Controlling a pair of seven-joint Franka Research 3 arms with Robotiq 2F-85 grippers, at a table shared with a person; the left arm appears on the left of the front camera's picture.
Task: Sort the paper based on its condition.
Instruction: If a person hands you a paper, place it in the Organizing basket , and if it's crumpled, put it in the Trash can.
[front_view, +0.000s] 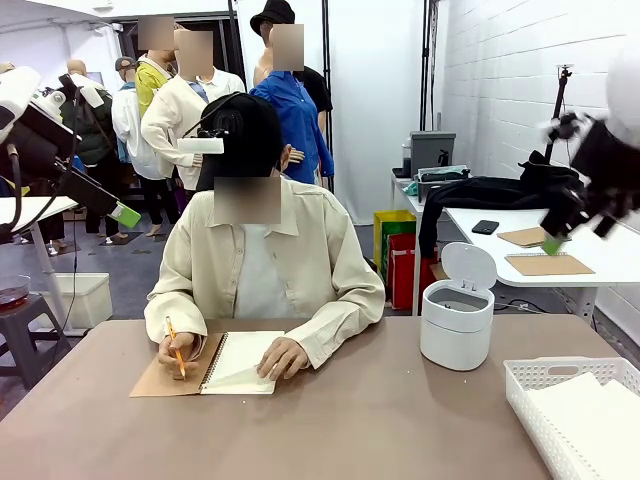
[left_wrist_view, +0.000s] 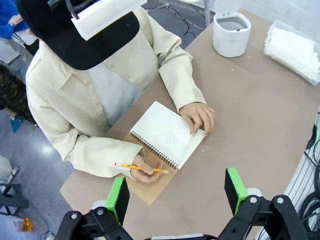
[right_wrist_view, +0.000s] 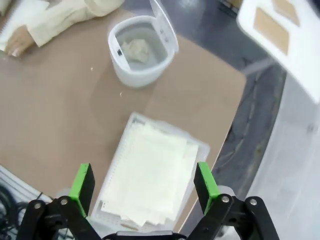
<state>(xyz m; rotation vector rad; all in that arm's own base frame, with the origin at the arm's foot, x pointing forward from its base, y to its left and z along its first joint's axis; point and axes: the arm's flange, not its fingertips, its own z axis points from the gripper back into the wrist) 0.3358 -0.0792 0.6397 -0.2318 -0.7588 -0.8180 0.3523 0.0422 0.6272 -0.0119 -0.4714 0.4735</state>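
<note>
Paper (right_wrist_view: 150, 180) stacked in white basket (right_wrist_view: 197, 145): thin, light, floppy, creases easily; pinch one sheet's edge. Left gripper (left_wrist_view: 176, 192) and right gripper (right_wrist_view: 144, 185) fingers spread, empty.

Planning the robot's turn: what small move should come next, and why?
Probably wait, both arms raised. The person's hand holds a pencil over the notebook; no loose sheet lies on the table. Both grippers are open.

Bright, even indoor light with soft shadows — right wrist view blurred, both wrist views bowed at edges.
</note>
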